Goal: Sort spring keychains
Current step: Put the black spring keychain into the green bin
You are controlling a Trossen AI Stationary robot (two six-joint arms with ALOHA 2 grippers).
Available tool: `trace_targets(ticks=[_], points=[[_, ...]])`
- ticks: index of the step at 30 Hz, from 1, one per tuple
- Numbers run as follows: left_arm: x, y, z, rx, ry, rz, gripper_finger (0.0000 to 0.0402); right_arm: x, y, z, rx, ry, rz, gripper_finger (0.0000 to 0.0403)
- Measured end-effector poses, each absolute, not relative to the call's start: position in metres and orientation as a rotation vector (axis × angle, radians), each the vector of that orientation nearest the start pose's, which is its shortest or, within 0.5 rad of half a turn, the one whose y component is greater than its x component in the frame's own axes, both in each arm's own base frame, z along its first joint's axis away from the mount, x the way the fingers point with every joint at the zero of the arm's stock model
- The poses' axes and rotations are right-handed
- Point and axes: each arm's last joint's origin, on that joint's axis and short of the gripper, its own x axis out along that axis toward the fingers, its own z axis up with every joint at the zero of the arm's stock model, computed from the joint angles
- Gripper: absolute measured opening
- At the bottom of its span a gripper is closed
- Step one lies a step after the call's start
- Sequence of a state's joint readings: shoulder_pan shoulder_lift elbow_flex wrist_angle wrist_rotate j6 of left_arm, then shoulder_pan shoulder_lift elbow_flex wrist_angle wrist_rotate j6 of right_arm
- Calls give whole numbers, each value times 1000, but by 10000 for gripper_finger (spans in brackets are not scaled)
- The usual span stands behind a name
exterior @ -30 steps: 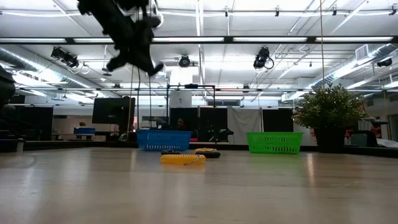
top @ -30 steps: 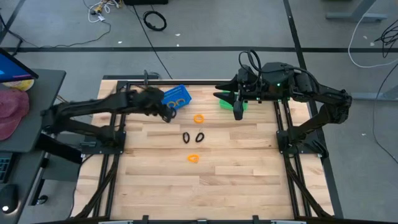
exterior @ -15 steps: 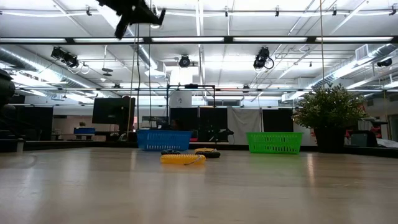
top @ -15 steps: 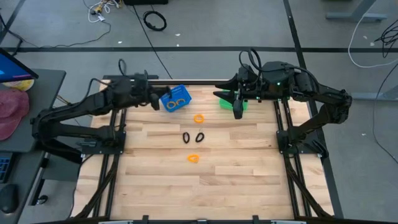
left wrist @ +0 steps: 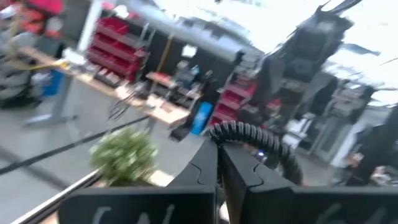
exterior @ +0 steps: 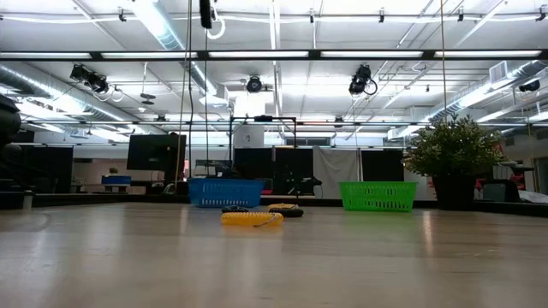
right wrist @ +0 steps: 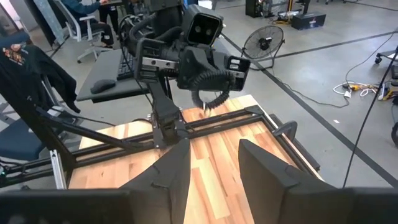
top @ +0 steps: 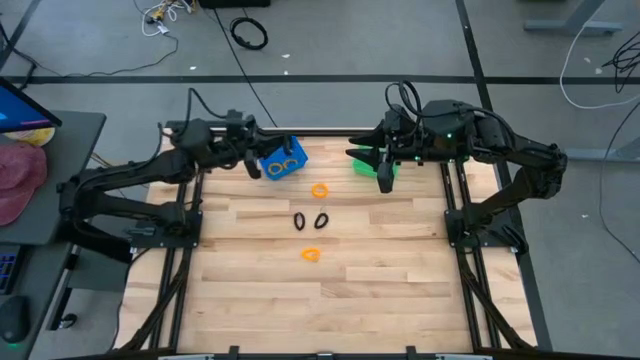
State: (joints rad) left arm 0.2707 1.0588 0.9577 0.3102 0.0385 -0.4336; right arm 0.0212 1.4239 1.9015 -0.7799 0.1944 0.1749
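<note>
Four spring keychains lie flat on the wooden table: an orange one, two black ones and an orange one nearest, seen also in the low view. My left gripper hovers high beside the blue basket, shut on a fifth, black keychain. Two rings show inside the blue basket. My right gripper is open over the green basket and holds nothing. My left gripper pinches the black keychain between its two shut fingers; the coil arcs past the fingertips. In the right wrist view the coil hangs below the gripper, lifted clear of the table.
Both baskets stand along the table's far edge, blue on the left and green on the right. Bare wood stretches across the near half of the table. Metal frame rails run along both sides.
My left gripper has risen, leaving the top of the low view, and has drawn back toward the table's far-left, beside the blue basket, carrying the black keychain. The four keychains on the table and my right arm have stayed still.
</note>
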Motion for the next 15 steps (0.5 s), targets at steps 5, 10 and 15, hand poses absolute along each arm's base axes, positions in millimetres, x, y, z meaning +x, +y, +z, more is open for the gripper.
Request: trace_targets(ticks=[5, 10, 15], points=[[250, 65, 388, -410, -272, 130, 5, 267, 0, 499, 162, 295, -202, 137], [276, 66, 403, -374, -269, 68, 4, 281, 1, 491, 142, 329, -175, 145], [297, 69, 415, -332, -233, 59, 4, 298, 2, 482, 115, 350, -143, 170]])
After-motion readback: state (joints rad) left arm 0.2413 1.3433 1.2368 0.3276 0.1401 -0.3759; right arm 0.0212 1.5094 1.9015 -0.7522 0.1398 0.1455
